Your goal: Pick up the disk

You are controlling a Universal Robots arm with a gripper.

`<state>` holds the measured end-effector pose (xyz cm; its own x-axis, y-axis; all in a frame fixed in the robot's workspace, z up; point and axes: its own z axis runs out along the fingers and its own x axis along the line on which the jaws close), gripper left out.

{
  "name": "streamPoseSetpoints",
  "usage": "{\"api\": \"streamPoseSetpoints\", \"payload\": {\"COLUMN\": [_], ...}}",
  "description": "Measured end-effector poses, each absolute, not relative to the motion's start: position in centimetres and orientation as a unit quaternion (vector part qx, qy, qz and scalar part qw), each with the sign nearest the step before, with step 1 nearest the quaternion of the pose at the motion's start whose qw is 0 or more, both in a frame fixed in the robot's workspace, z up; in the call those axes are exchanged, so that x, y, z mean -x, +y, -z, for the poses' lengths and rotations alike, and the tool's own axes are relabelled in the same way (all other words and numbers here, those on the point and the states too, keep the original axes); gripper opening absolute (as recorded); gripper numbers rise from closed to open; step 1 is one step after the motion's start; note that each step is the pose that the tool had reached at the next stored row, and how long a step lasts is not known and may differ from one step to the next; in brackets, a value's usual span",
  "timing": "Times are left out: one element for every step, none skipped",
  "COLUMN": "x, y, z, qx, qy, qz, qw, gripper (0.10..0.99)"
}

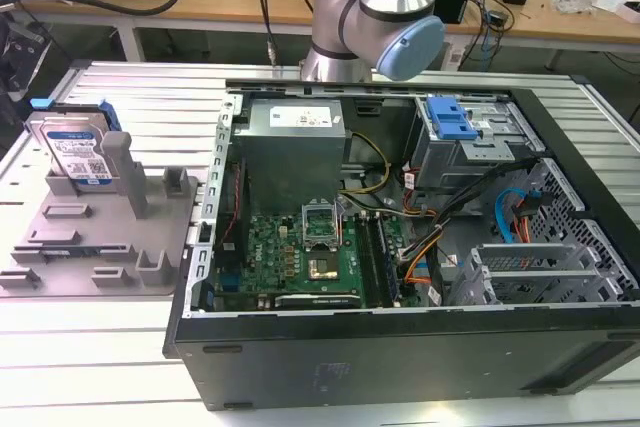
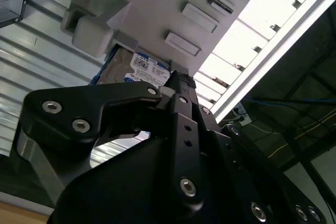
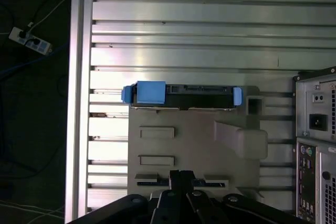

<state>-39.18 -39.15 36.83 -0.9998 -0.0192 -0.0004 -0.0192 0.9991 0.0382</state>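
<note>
**A:** Where is your tool right now?

**B:** My tool (image 3: 180, 173) hangs over the tray (image 3: 194, 145). Its tips are pressed together and hold nothing. In the first wrist view it sits above the tray's near edge, well apart from the disk (image 3: 184, 95).

**A:** And the disk itself?

**B:** It stands on its long edge in a slot at the tray's other end, with the thin side up and blue rails (image 3: 237, 96) at either end. In the exterior view it is at the left, label facing out, just beside a grey post (image 1: 118, 162). The tray lies on the slatted worktop (image 1: 100, 367), next to the open case (image 1: 400, 357).

**A:** So which step are you in?

**B:** I'd call it the approach. Nothing has been gripped and the disk sits untouched in its slot.

**A:** What does the grasp call for?

**B:** As I judge it, my tool must open wider than the disk is thick. It needs to be square across that upper edge, between the rails. It also has to come in clear of the post, so that I lift the disk straight out and don't drag the tray along.
</note>
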Motion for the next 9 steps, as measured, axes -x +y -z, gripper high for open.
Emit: {"api": "streamPoseSetpoints", "payload": {"x": [39.18, 39.19, 39.19, 39.19, 39.19, 39.19, 39.20, 39.20, 39.19], "y": [-39.15, -39.15, -39.15, -39.15, -39.15, -39.15, -39.14, -39.14, -39.14], "z": [-36.83, -36.84, -36.83, -36.83, -36.84, -36.84, -36.83, -36.83, -36.83], "qx": [-0.010, -0.010, -0.010, -0.011, -0.016, -0.022, -0.036, -0.045, -0.059], "qy": [-1.000, -1.000, -1.000, -1.000, -1.000, -1.000, -0.999, -0.999, -0.998], "qz": [0.019, 0.019, 0.019, 0.019, 0.019, 0.019, 0.019, 0.019, 0.019], "qw": [0.000, 0.000, 0.000, 0.000, 0.000, 0.000, 0.000, 0.000, 0.001], "gripper": [0.106, 0.106, 0.106, 0.106, 0.106, 0.106, 0.106, 0.106, 0.106]}}
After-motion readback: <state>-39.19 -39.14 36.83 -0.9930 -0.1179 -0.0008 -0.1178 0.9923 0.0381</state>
